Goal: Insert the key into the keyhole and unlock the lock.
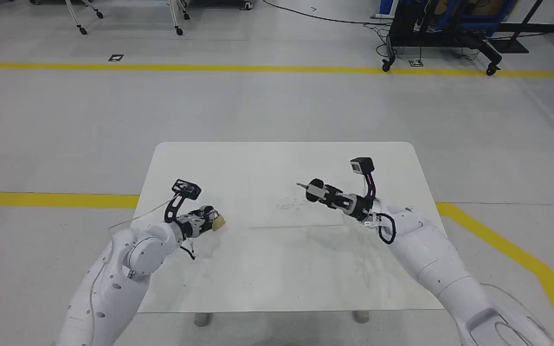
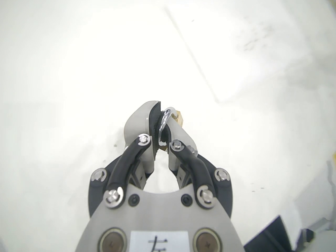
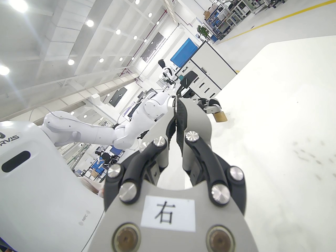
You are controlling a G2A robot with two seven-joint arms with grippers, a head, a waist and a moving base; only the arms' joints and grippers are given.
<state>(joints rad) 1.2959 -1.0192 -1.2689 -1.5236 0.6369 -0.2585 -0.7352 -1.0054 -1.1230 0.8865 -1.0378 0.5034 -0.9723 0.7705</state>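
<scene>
Left wrist view: you see the lock [image 2: 179, 118], a small brass padlock, held by its silver shackle [image 2: 164, 121] in the left gripper [image 2: 161, 110]. Its fingers [image 2: 137, 124] are clamped on the shackle, and the brass body projects past their ends, over the white worktop [image 2: 78, 53].

Top view: you find the same lock [image 1: 219, 222] at the end of the left gripper [image 1: 206, 222], over the near left part of the worktop [image 1: 277, 259]. The key [image 1: 302, 185] shows as a thin metal sliver projecting from the right gripper [image 1: 313, 189], over the middle right of the worktop, with its tip turned toward the left arm. Lock and key are well apart.

Right wrist view: the fingers [image 3: 195, 121] of the right gripper [image 3: 178, 100] are pressed together, and you cannot make out the key itself between them. Beyond them the lock [image 3: 220, 116] sits at the left gripper [image 3: 210, 105], brass body outermost, close above the worktop [image 3: 275, 93].
</scene>
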